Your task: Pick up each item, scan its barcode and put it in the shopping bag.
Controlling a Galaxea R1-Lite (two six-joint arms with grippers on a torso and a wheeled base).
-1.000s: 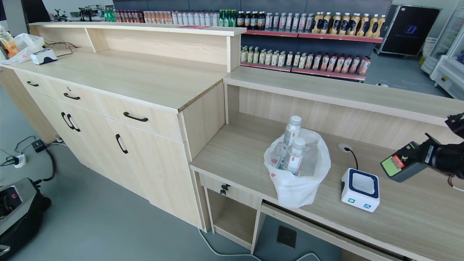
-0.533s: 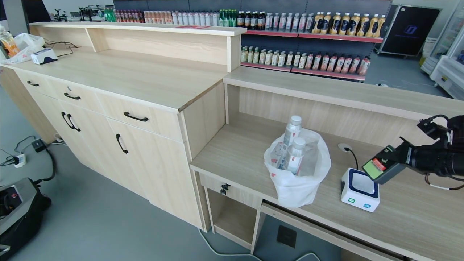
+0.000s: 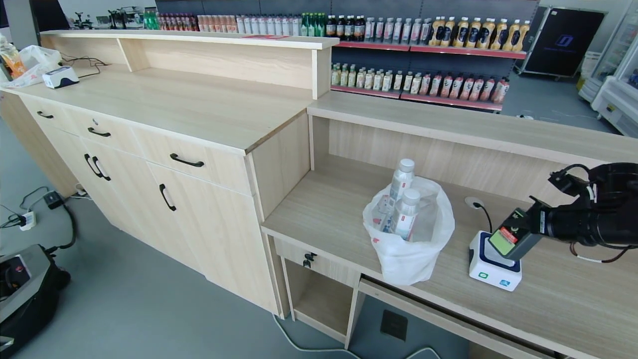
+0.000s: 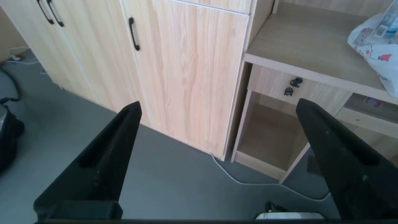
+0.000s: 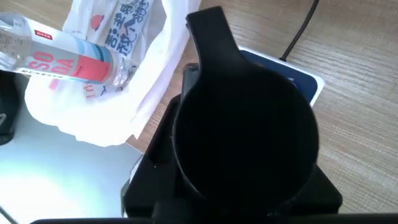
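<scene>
Woodgrain counter (image 3: 573, 299) | right jaws clamp dark boxy item (image 3: 511, 237) over square white scanner (image 3: 493, 276) | left jaws spread, empty

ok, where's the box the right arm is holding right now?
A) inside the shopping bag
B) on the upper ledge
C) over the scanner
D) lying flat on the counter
C: the right gripper holds the box over the scanner, beside the shopping bag rather than in it.
</scene>
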